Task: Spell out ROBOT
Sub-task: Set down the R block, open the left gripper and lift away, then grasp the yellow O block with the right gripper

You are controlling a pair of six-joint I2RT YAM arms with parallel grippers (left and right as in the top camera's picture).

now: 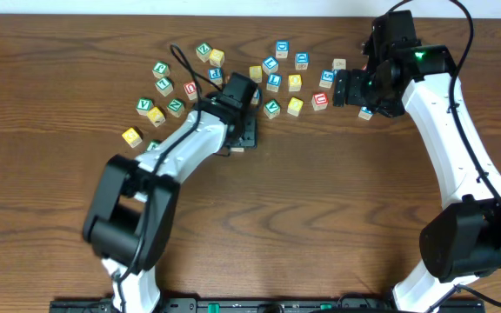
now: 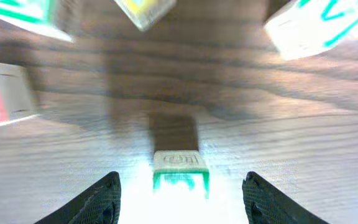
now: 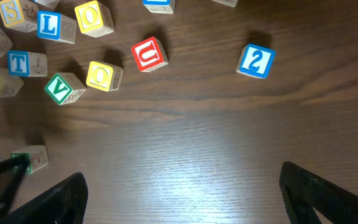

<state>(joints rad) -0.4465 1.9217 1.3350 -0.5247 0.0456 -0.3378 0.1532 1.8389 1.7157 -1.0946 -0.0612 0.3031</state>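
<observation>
We take the red U cube (image 3: 149, 54) as our marker. Seen from overhead, the left gripper (image 2: 182, 180) sits well to the left of it and nearer the robot's base, low over the table (image 1: 337, 226). Its jaws stand partly apart and released. Between them lies a cube with green print (image 2: 179, 163); glare washes out the letter, so we cannot read it. Bare wood shows on either side of that cube, so neither jaw touches it, and it rests on the table ungripped.

The right gripper (image 3: 182, 174) hovers just to the right of the U cube and a little nearer the robot. Its jaws are spread wide, with only tabletop between them.

The other task cubes that we can read lie loose, not in a row. A yellow O cube (image 3: 103, 76) lies just left of the U cube, and a green V cube (image 3: 64, 88) lies left of that. The blue T cube (image 3: 27, 63) is farther left again. A second yellow O cube (image 3: 94, 17) lies left of the U cube and farther from the robot.
</observation>
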